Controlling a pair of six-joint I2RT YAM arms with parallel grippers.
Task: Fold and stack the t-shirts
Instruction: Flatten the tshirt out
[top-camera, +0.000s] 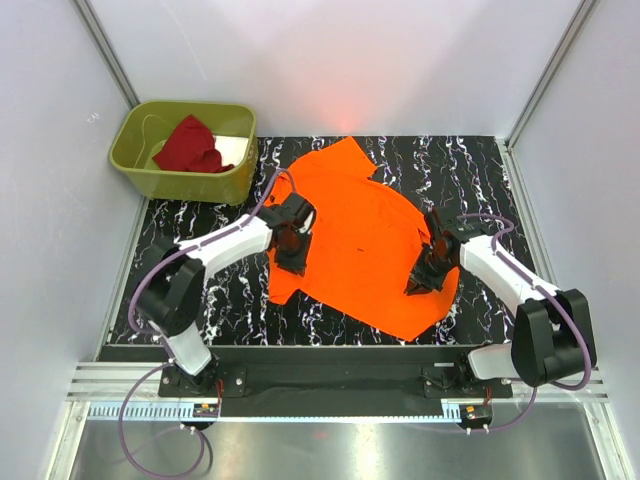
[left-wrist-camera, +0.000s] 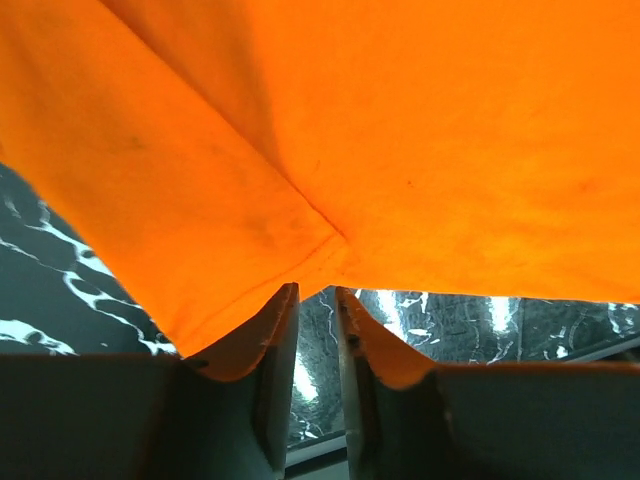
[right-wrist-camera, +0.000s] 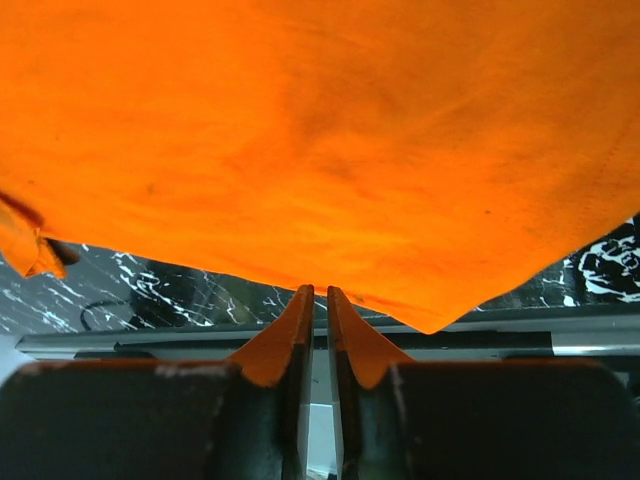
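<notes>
Orange t-shirt (top-camera: 355, 240): is lying spread out over the middle of the black, white-veined table (top-camera: 470, 170). One corner is pointing toward the upper centre of the top view, and the broad lower edge is running toward the lower right.
Dark red t-shirt (top-camera: 190, 148): is sitting crumpled inside the olive-green bin (top-camera: 135, 165) in the upper left of the top view, well apart from the orange t-shirt.
Left gripper (left-wrist-camera: 315, 288): is working at the orange t-shirt's left edge, just left of centre in the top view. In its wrist view the jaws are standing narrow, with a slim gap between them showing the table. The tips are hovering over a hemmed fold of orange cloth at lower centre.
Right gripper (right-wrist-camera: 315, 290): is hovering over the orange t-shirt's lower right part, right of centre in the top view. In its wrist view the jaws are drawn nearly together, leaving only a thin slit. The tips are hovering over the cloth's lower edge at the centre of the frame.
Cloth in the wrist views: is filling the whole upper part of both frames. A seam is running diagonally down to the left gripper's tips, and a pointed corner is hanging at lower right in the right wrist view.
Table in the wrist views: is showing as marbled strips under the cloth's edge, at lower left and lower right.
Fingers (left-wrist-camera: 270, 340): are glowing orange on their inner faces in both wrist views.
</notes>
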